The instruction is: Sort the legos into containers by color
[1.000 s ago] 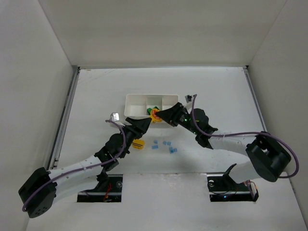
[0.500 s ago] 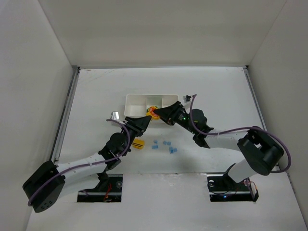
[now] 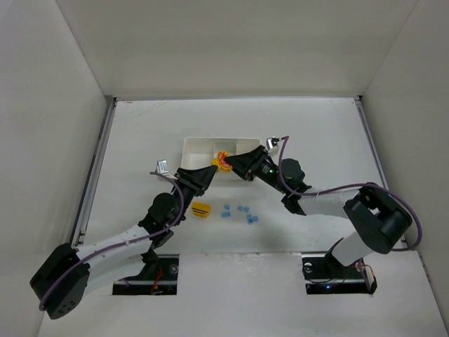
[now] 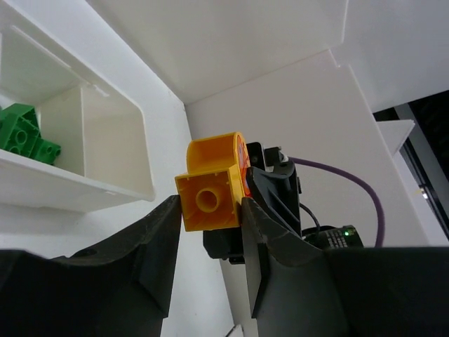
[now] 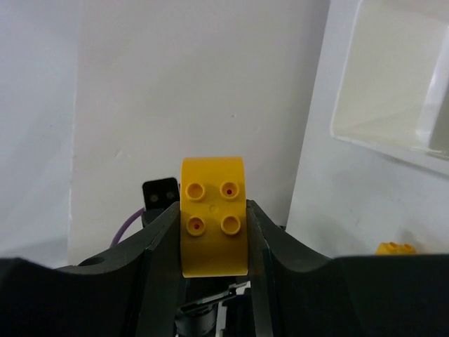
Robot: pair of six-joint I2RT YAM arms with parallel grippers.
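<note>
A yellow arched brick (image 3: 224, 162) hangs in the air just in front of the white three-compartment tray (image 3: 210, 144). My right gripper (image 3: 236, 164) is shut on it; four studs face the right wrist camera (image 5: 212, 228). From the other side my left gripper (image 3: 212, 170) is shut on the same brick (image 4: 209, 200), both fingers against its sides. Green bricks (image 4: 25, 133) lie in one tray compartment. Another yellow brick (image 3: 202, 210) and several small light blue bricks (image 3: 242, 211) lie on the table.
The tray's compartment (image 4: 105, 140) beside the green bricks looks bare in the left wrist view. White walls enclose the table on three sides. Both arms stretch in from the near edge and meet at the tray's front rim.
My left gripper has moved up slightly and closed onto the yellow brick held by the right gripper. The right gripper has shifted slightly toward the tray.
</note>
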